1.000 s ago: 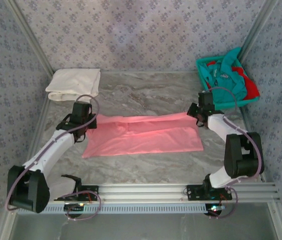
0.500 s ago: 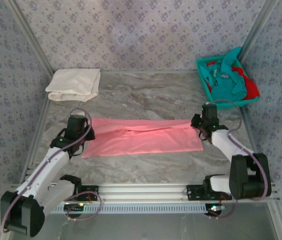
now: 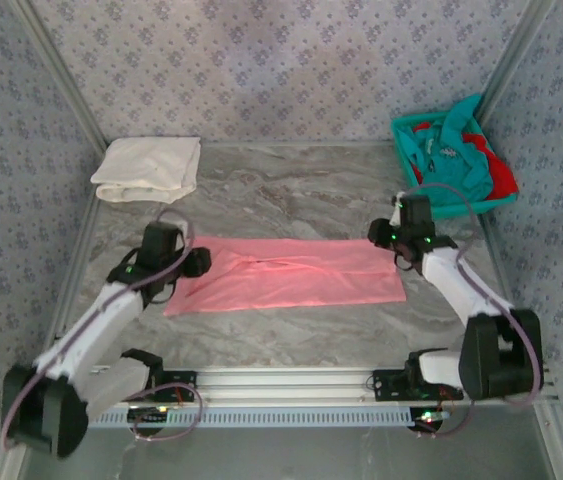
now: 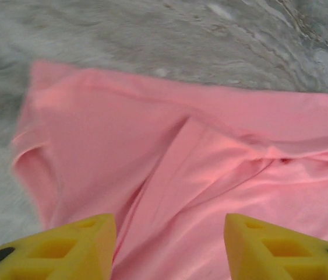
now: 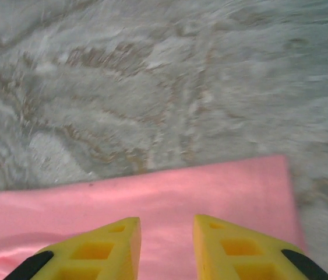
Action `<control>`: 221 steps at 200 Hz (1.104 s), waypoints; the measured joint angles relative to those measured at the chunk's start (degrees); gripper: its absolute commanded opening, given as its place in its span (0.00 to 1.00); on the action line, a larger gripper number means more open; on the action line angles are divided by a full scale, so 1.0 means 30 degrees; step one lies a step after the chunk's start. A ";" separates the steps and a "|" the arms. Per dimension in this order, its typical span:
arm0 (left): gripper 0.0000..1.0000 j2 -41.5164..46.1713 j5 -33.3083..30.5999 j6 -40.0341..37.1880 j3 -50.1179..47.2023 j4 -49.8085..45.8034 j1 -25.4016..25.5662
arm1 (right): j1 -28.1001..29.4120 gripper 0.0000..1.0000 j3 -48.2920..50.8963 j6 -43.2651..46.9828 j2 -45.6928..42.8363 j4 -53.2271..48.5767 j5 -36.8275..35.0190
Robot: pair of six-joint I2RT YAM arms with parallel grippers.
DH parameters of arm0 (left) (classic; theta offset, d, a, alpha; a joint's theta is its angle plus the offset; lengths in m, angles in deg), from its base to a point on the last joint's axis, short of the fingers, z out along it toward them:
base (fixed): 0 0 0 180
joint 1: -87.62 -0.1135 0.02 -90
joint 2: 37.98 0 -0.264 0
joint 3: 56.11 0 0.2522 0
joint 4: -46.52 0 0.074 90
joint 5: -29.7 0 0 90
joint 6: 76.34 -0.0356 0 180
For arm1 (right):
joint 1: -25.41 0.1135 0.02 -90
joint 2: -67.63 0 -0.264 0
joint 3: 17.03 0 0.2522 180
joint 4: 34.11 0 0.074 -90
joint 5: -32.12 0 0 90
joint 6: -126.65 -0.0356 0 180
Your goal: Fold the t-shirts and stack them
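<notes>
From above: pink shirt [image 3: 291,275] flat in a long band on table [image 3: 291,195], between left gripper [image 3: 199,262] and right gripper [image 3: 379,236]; cream shirt [image 3: 148,168] folded far left. Left wrist: fingers [image 4: 64,248] spread wide above pink cloth, pinching nothing. Right wrist: fingers [image 5: 99,251] slightly parted over the shirt's edge, empty.

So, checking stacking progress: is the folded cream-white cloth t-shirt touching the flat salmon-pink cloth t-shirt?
Apart. The top external view shows bare marbled table between the cream-white t-shirt and the salmon-pink t-shirt.
</notes>
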 measured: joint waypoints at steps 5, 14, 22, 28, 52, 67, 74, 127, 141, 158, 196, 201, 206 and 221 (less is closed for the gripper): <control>0.55 -0.0991 0.0109 -0.0364 0.0605 0.0058 0.0240 | 0.0313 0.33 -0.0554 0.0248 0.0699 -0.0240 0.0197; 0.56 -0.2404 0.0277 -0.0823 0.1494 0.0095 0.0663 | 0.0852 0.33 -0.1435 0.0619 0.1778 -0.0736 0.0430; 0.57 -0.3555 0.0313 -0.1239 0.2127 0.0095 0.1071 | 0.1311 0.33 -0.1967 0.0845 0.2579 -0.1005 0.0568; 0.57 -0.4218 0.0284 -0.1515 0.2412 0.0058 0.1355 | 0.1625 0.34 -0.2178 0.0984 0.2973 -0.1151 0.0619; 0.59 -0.6331 0.0073 -0.2280 0.2834 -0.0153 0.2142 | 0.2448 0.34 -0.2280 0.1158 0.3650 -0.1654 0.0699; 0.60 -0.7184 -0.0080 -0.2543 0.2834 -0.0364 0.2186 | 0.2484 0.33 -0.2288 0.1158 0.3818 -0.1661 0.0758; 0.60 -0.7519 -0.0146 -0.2645 0.2834 -0.0393 0.2178 | 0.2484 0.33 -0.2302 0.1158 0.3956 -0.1661 0.0765; 0.59 -0.9384 -0.0583 -0.2936 0.3759 -0.0372 0.1872 | 0.2484 0.33 -0.2324 0.1158 0.4823 -0.1632 0.0765; 0.58 -0.9428 -0.0459 -0.2951 0.4116 -0.0306 0.1435 | 0.2484 0.33 -0.2324 0.1158 0.4823 -0.1537 0.0758; 0.56 -0.9763 -0.0189 -0.3111 0.4758 -0.0226 0.0845 | 0.2484 0.33 -0.2324 0.1144 0.4823 -0.1450 0.0758; 0.55 -1.1526 -0.0087 -0.3577 0.5960 0.0058 0.0372 | 0.2484 0.33 -0.2324 0.1078 0.4830 -0.1268 0.0743; 0.55 -1.1693 -0.0051 -0.3599 0.5974 0.0080 0.0379 | 0.2484 0.33 -0.2324 0.1078 0.4830 -0.1275 0.0729; 0.54 -1.1817 -0.0044 -0.3643 0.5974 0.0080 0.0386 | 0.2484 0.33 -0.2324 0.1071 0.4830 -0.1275 0.0670; 0.47 -1.2109 0.0044 -0.3679 0.5967 0.0073 0.0430 | 0.2484 0.33 -0.2324 0.1027 0.4830 -0.1275 0.0517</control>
